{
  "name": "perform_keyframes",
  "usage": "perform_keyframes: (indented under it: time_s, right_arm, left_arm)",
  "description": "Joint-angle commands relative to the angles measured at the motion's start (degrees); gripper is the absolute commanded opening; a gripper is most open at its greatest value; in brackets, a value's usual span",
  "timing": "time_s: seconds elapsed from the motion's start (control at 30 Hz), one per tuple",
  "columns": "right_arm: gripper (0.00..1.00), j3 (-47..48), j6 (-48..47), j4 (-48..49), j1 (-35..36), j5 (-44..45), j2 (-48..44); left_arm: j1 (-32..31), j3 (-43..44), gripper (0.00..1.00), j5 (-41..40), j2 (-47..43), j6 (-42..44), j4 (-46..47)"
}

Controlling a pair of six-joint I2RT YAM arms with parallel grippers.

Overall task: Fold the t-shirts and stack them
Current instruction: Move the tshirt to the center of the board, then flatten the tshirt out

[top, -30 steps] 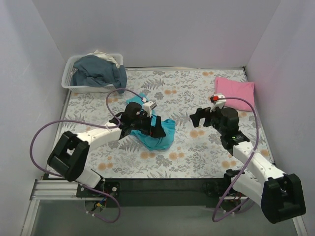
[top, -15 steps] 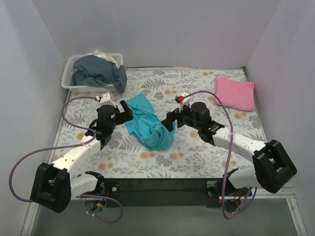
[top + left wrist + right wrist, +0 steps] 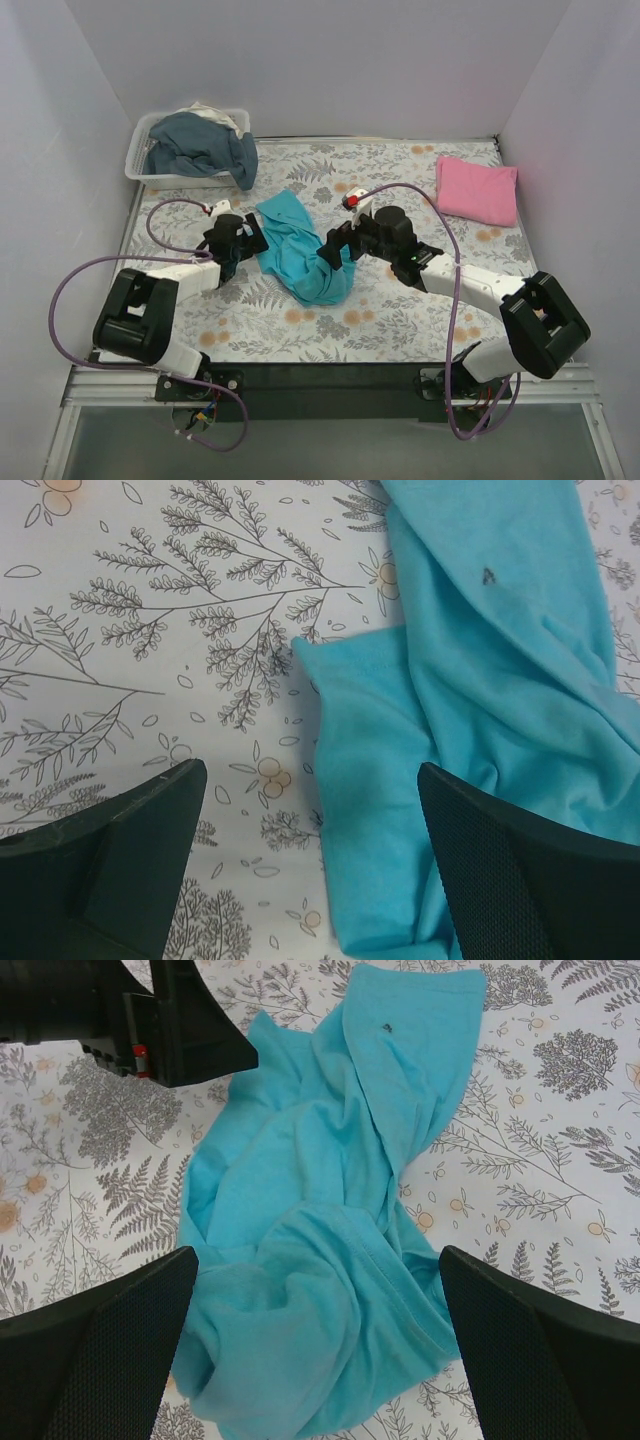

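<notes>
My left claw [image 3: 310, 775]: jaws spread wide, nothing held. It hangs low over the floral table cover [image 3: 400, 310], at the left edge of the turquoise t-shirt [image 3: 500, 680]. A flat flap of the shirt reaches in between my fingers on the right-hand side, with bare cover on the other side.

My right claw [image 3: 318, 1260]: also wide open and empty, poised over the bunched lower end of the same shirt, coming from its right side. The two claws flank the shirt, one on each side.

The shirt lies mid-table, crumpled. Its far end is a flatter strip and its near end is a rumpled heap of several layers.

Handling, as I judge it:
- It looks like thin, soft knit, light and limp with no stiffness, so it should sag and drape from any pinch.
- A grab into the heap would likely catch several layers.
- Better holds look like the single-layer flap corner under my left claw, and a stitched edge on the right.

The pink t-shirt [image 3: 477, 190] lies folded at the far right corner, well apart. The plastic bin [image 3: 140, 165] at the far left holds a dark blue garment [image 3: 200, 145].
</notes>
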Motion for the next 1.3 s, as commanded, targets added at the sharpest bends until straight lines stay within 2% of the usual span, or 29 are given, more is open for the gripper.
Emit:
perform_keyframes:
  time_s: [0.0,0.07,0.3,0.33,0.4,0.43,0.47,0.67,0.9,1.13,1.2,1.23,1.27]
  right_arm:
    - [0.98,1.4,-0.6,2.5,0.4,0.2,-0.3]
    - [0.98,0.9,-0.6,2.4,0.5,0.2,-0.8]
    - [0.98,-0.1,-1.2,1.2,0.5,1.6,-3.0]
    - [0.98,0.0,-1.3,1.1,0.6,1.4,-3.1]
    - [0.98,0.4,-1.7,0.4,0.8,1.0,-3.1]
    - [0.98,0.7,-1.9,0.2,1.0,1.1,-3.0]
    - [0.98,0.8,-1.9,-0.3,1.5,1.1,-3.1]
    - [0.98,0.9,-2.0,-2.1,3.4,2.1,-2.2]
    - [0.98,2.2,-2.6,-5.2,7.3,0.1,-0.9]
    - [0.97,0.4,-0.2,-6.2,9.3,0.2,-0.3]
    - [0.87,0.4,0.1,-6.6,9.4,0.9,1.0]
    - [0.63,0.3,0.2,-6.6,9.4,2.3,1.3]
    - [0.45,0.3,0.3,-6.6,9.3,3.2,1.5]
  left_arm:
    - [0.8,2.9,0.79,-0.4,3.7,-0.3,4.5]
    - [1.0,3.9,0.77,0.0,5.6,-0.3,6.1]
    - [1.1,5.3,0.5,3.4,10.2,-0.5,9.4]
    - [1.2,5.2,0.41,4.2,10.3,-0.4,10.3]
    - [1.2,4.9,0.29,6.4,10.3,-0.5,11.8]
    - [1.2,5.0,0.1,7.0,10.2,-0.5,12.3]
    - [1.1,5.0,0.0,7.4,10.0,-0.6,12.5]
    - [1.2,5.2,0.0,5.0,4.2,-0.3,8.1]
    - [1.2,4.8,0.0,2.1,-7.1,0.7,3.2]
    - [1.2,4.1,0.0,1.4,-12.9,1.0,1.4]
    - [1.2,3.8,0.0,1.2,-14.1,1.0,1.1]
    - [1.2,3.8,0.0,1.1,-14.5,1.1,1.0]
    - [1.2,3.7,0.0,0.8,-15.4,1.2,0.7]
